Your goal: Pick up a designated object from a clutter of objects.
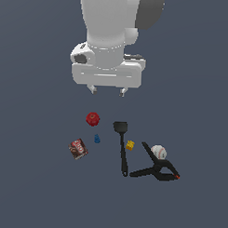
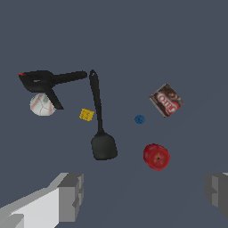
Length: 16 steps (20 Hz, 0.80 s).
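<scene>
The black spring clamp [image 1: 156, 170] [image 2: 44, 81] lies flat at the exterior view's right, its two handles spread and its red-orange tips pointing right. A white baseball [image 1: 158, 152] [image 2: 42, 104] sits against the outside of one handle. Left of it lies the black spatula [image 1: 122, 144] [image 2: 99, 120], with a yellow piece [image 1: 130, 145] [image 2: 86, 114] beside its shaft. My gripper [image 1: 107, 91] [image 2: 142, 196] hangs open, well above the floor behind the clutter, holding nothing. It is far from the clamp.
A red round item [image 1: 92, 118] [image 2: 156, 156], a small blue piece [image 1: 97, 139] [image 2: 140, 119] and a brown-red box [image 1: 78, 149] [image 2: 166, 100] lie at the exterior view's left of the spatula. Grey floor [image 1: 34, 187] surrounds everything.
</scene>
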Motion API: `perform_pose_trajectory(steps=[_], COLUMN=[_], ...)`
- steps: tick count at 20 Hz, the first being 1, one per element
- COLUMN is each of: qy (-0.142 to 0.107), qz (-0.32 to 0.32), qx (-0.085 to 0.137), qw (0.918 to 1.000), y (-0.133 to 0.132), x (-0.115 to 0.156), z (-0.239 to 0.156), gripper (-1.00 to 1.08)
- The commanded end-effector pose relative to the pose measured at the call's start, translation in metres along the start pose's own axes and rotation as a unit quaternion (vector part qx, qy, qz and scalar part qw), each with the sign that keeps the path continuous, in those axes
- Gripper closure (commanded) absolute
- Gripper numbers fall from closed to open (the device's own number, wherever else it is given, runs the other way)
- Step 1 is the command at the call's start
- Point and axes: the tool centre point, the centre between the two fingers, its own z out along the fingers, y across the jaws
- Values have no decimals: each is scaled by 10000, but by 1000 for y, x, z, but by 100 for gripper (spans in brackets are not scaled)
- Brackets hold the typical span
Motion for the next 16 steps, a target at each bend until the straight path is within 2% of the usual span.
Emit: perform_pose_trajectory(steps=[1, 8, 16], qy=[0, -4, -1], qz=[0, 30, -17], qx=[0, -19, 23], qw=[10000, 10000, 10000], y=[0, 11, 8], x=[0, 0, 2], z=[0, -4, -1], gripper=[-20, -20, -20])
